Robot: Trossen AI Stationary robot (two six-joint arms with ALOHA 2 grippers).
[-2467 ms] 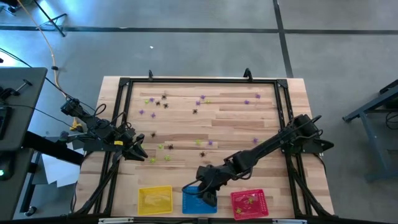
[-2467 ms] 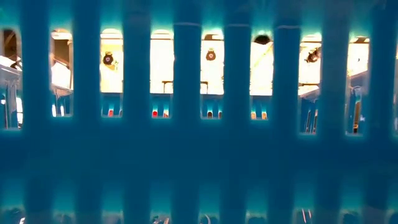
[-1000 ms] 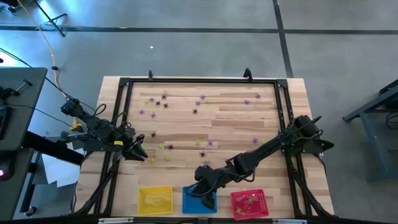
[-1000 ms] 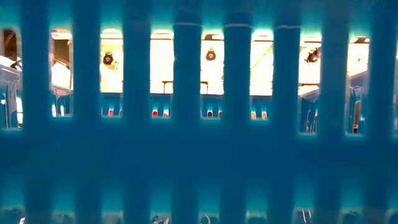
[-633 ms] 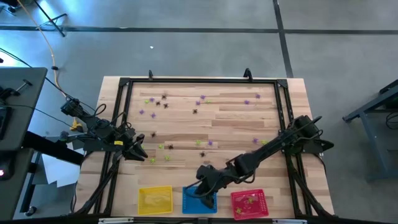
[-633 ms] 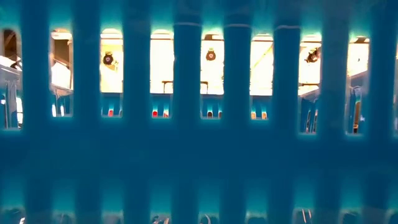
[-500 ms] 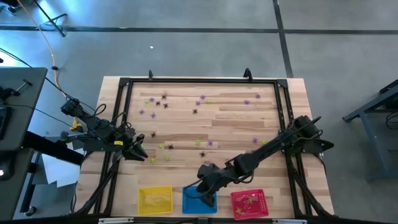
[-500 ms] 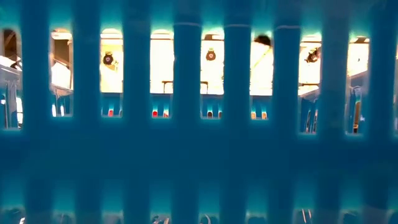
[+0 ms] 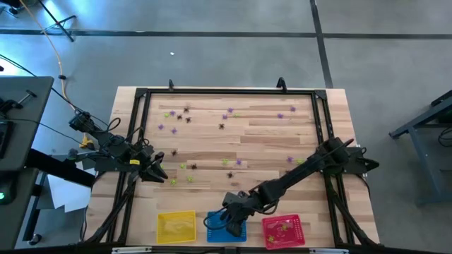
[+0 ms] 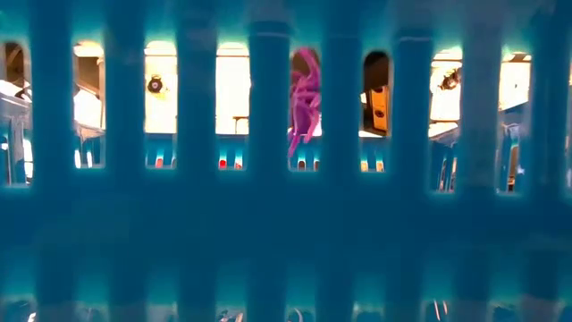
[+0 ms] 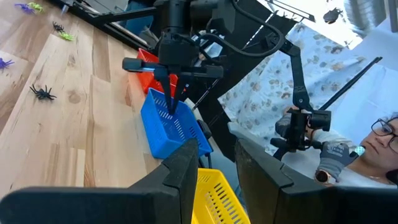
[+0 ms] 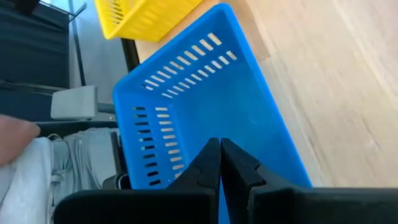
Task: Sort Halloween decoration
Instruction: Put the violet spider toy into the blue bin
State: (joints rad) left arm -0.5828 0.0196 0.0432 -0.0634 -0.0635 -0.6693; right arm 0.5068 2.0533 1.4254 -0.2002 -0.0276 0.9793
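Small black, purple and yellow-green trinkets (image 9: pixel 229 113) lie scattered over the far half of the wooden table. My right gripper (image 9: pixel 233 226) reaches down into the blue basket (image 9: pixel 220 231) at the near edge, and its fingers (image 12: pixel 211 163) are shut. In the low view a purple trinket (image 10: pixel 304 103) shows through the basket's slots, beside a dark part of that gripper (image 10: pixel 375 85). My left gripper (image 9: pixel 161 173) waits at the table's left side, open (image 11: pixel 216 158) with nothing between its fingers. My right gripper points slanting down into the blue basket, its tips above the floor (image 12: pixel 249 106). The purple trinket shows close beside it in the low view only. No frame shows between the fingers from the side, so I cannot tell whether it touches the trinket.
A yellow basket (image 9: pixel 176 227) and a red basket (image 9: pixel 284 231) with a few trinkets flank the blue one along the near edge. A black frame (image 9: pixel 226 90) runs around the table. A person's gloved hand (image 11: pixel 336 155) shows beyond the near edge.
My right gripper has come down deeper into the blue basket and tipped more steeply downward. In the low view its dark part has sunk lower behind the slots. The purple trinket, not seen there before, now shows beside it.
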